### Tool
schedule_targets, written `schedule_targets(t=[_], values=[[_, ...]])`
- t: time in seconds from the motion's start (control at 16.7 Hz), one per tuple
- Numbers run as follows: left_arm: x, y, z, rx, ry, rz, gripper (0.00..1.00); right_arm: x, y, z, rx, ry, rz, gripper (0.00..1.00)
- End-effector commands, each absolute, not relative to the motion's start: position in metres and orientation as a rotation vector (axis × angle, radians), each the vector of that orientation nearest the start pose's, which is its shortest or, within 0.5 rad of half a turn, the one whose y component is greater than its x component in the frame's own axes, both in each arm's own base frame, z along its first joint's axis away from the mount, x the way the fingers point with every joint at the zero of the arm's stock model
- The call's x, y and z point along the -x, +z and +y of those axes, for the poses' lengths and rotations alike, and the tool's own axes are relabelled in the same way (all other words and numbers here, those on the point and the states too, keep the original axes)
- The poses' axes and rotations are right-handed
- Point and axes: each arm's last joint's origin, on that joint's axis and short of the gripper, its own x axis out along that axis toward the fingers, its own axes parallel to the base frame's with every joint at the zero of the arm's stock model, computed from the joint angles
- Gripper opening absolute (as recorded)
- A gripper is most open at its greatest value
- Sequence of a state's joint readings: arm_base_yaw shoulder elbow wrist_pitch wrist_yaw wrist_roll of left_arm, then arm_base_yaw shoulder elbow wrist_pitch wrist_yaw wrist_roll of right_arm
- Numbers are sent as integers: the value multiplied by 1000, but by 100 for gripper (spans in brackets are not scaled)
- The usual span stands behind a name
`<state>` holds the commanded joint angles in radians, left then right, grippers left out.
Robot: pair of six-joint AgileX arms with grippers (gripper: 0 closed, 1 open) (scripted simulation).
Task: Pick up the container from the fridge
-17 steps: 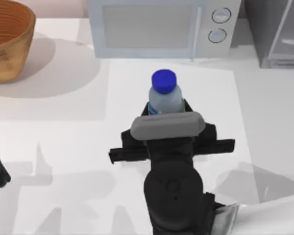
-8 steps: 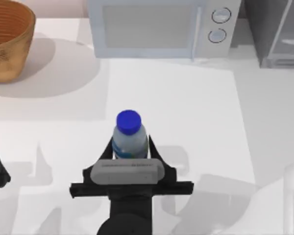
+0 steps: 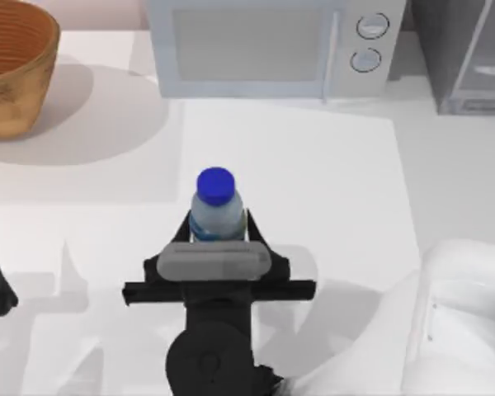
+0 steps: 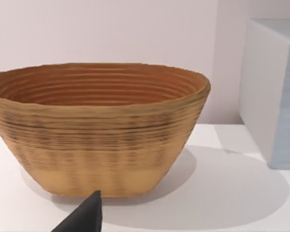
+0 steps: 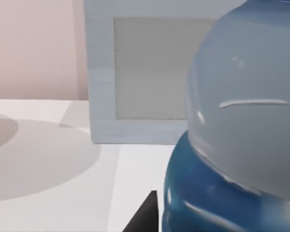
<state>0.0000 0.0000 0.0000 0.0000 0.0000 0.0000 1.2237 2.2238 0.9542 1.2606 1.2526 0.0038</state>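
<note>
Over the table's middle: right gripper [image 3: 218,235] clamped on the container [image 3: 216,210].
Container upright, blue cap up, well apart from the fridge [image 3: 466,54] at far right; left arm parked at left edge.

The container [image 5: 241,140], pale above a blue band, looms very near the camera, with the white microwave [image 5: 145,77] standing farther off on the pale desk [image 5: 53,193] behind it.
</note>
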Motion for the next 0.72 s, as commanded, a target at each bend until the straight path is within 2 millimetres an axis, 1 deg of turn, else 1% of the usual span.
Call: schedule_targets(t=[0.12, 0.36, 0.72], values=[[-106, 160, -1, 0, 0, 0, 100, -172, 83, 360, 17, -2, -7, 0], [-106, 160, -1, 0, 0, 0, 100, -174, 81, 360, 18, -2, -8, 0], [-106, 160, -1, 0, 0, 0, 100, -174, 81, 360, 18, -2, -8, 45]])
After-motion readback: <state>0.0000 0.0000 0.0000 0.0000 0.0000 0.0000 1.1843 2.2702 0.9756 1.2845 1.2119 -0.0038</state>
